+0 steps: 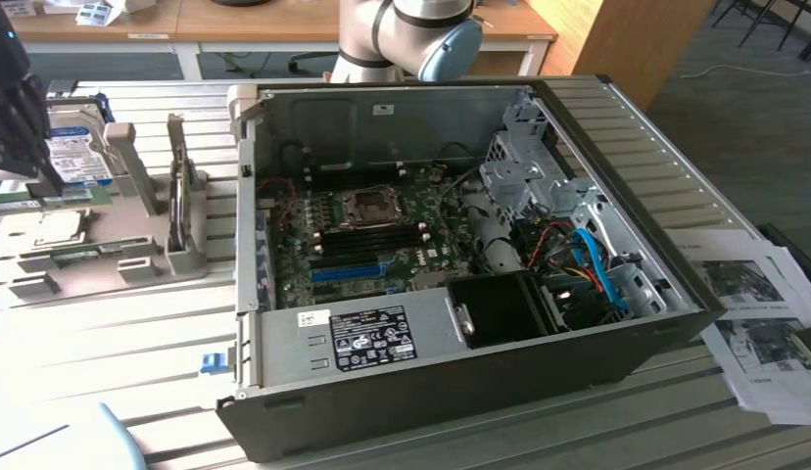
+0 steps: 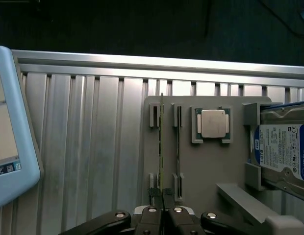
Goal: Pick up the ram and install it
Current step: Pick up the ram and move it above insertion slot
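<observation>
Green ram is held on its thin edge in the air above a slot of the grey holder on the bench. Black hand is clenched on the middle of it, near the silver processor chip.

Open computer case, grey parts holder, silver processor, blue-labelled hard drive, printed sheets, slatted table

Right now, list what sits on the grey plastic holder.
Thin green ram stick on edge, square silver processor chip, blue-labelled hard drive. The black gripper, shut on another ram stick, holds it above the holder.
</observation>
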Motion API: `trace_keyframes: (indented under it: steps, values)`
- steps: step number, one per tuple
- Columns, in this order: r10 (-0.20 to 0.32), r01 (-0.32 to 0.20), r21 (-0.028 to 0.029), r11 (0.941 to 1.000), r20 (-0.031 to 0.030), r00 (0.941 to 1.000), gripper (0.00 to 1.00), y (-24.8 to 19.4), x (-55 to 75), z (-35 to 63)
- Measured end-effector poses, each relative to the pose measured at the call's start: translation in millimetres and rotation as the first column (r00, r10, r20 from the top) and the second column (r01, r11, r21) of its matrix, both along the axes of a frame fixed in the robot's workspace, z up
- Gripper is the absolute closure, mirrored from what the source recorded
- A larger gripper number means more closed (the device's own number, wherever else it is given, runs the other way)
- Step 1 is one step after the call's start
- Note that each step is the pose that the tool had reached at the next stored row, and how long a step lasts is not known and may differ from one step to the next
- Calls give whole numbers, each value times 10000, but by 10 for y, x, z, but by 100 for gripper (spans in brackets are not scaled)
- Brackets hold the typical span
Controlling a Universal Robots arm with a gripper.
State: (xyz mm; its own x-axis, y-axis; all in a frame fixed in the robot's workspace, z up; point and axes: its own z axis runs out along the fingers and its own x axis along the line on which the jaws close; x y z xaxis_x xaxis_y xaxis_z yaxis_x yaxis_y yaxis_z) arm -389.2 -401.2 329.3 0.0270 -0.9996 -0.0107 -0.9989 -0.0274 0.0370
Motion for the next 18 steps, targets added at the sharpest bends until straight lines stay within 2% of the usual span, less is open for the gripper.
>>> trace_keyframes:
  steps: [18]
  values:
    - [0,0,0,10000,0,10000,89,0,1,384]
